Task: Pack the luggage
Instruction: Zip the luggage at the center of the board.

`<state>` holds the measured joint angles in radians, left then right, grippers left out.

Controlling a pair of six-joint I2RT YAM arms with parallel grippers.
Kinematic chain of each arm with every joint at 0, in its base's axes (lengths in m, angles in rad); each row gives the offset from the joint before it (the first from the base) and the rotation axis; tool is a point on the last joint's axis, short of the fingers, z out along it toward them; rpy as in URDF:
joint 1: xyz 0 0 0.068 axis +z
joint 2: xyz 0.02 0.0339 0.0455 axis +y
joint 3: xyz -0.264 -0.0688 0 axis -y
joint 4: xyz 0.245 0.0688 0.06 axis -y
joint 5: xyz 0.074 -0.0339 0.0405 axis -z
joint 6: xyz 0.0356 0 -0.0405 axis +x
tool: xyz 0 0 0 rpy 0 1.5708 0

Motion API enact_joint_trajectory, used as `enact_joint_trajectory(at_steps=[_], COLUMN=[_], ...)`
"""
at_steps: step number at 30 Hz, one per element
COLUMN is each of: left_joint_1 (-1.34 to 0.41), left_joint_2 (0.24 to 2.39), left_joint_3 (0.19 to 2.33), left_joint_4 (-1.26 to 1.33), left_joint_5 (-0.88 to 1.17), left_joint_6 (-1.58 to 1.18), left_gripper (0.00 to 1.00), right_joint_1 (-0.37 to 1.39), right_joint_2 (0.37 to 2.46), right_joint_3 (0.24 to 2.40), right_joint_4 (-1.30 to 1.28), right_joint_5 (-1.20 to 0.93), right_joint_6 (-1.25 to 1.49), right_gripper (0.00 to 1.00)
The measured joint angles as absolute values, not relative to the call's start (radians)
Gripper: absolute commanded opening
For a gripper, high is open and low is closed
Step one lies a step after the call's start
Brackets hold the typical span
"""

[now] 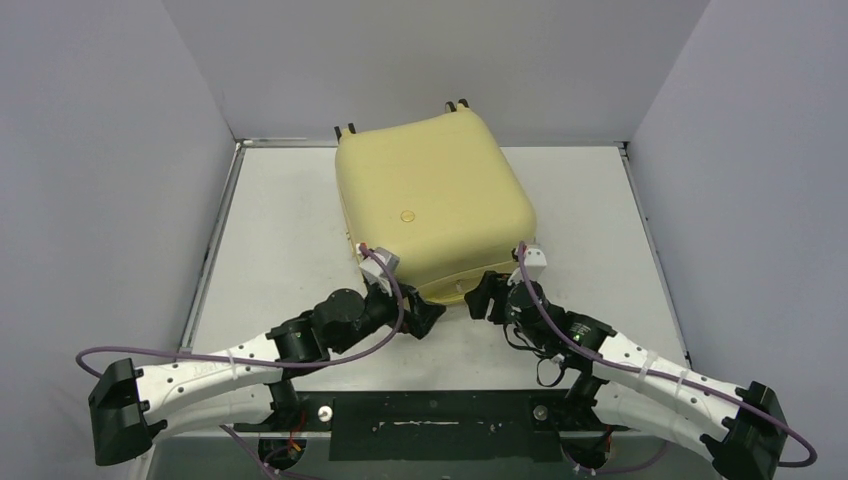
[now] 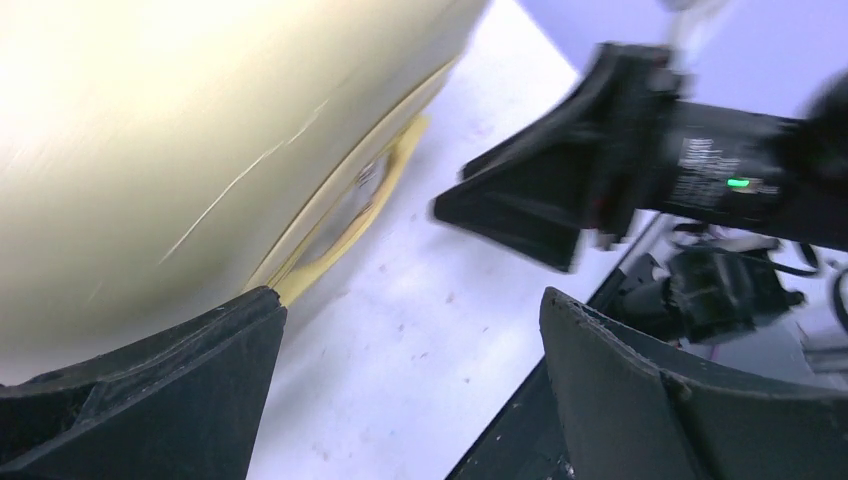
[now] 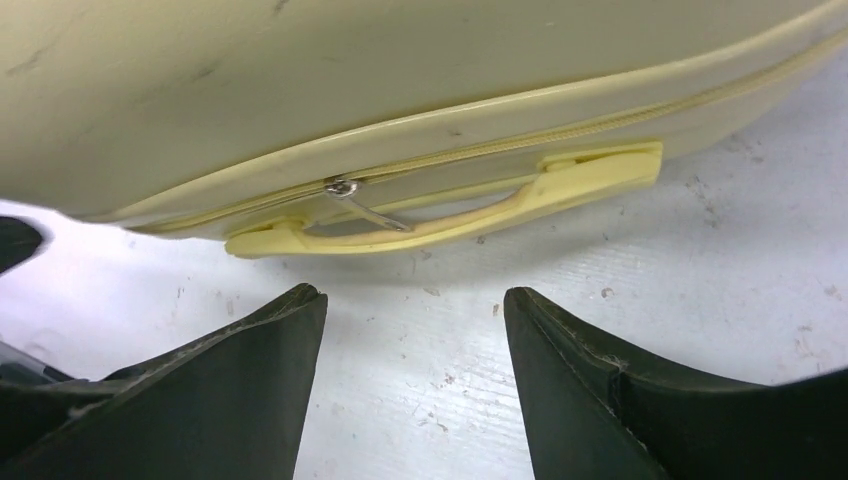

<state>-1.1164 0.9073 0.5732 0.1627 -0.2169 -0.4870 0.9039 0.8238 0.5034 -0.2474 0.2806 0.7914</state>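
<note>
The luggage (image 1: pixel 432 200) is a pale yellow hard-shell suitcase lying closed in the middle of the table, wheels at its far edge. Its zip pull (image 3: pixel 350 192) and yellow handle (image 3: pixel 470 210) show on the near side in the right wrist view. My left gripper (image 1: pixel 428 315) stands wide open just off the suitcase's near left corner, nothing between its fingers; the shell (image 2: pixel 180 130) fills the upper left of that wrist view. My right gripper (image 1: pixel 482 296) is open too, a short way in front of the handle, with only bare table between its fingers.
A white table top (image 1: pixel 280 230) with a raised metal rim lies under the suitcase, with grey walls on three sides. The two grippers face each other closely at the near edge. A black base plate (image 1: pixel 430 412) runs between the arm bases.
</note>
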Motion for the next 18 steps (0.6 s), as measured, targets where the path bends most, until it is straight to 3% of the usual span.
enact_joint_trajectory(at_steps=[11,18], left_joint_1=[-1.113,-1.113], left_joint_2=[0.742,0.865], left_joint_3=[0.209,0.196], left_joint_4=[0.210,0.324], left_joint_5=[-0.386,-0.411], left_joint_6=[-0.909,-0.982], left_gripper=[0.97,0.97], right_joint_1=[0.905,0.907], right_joint_2=[0.872,0.989], right_joint_3=[0.438,0.435], right_joint_4=[0.006,0.122], right_joint_5=[0.173,0.184], right_joint_6=[0.599,0.559], right_gripper=[0.64,0.60])
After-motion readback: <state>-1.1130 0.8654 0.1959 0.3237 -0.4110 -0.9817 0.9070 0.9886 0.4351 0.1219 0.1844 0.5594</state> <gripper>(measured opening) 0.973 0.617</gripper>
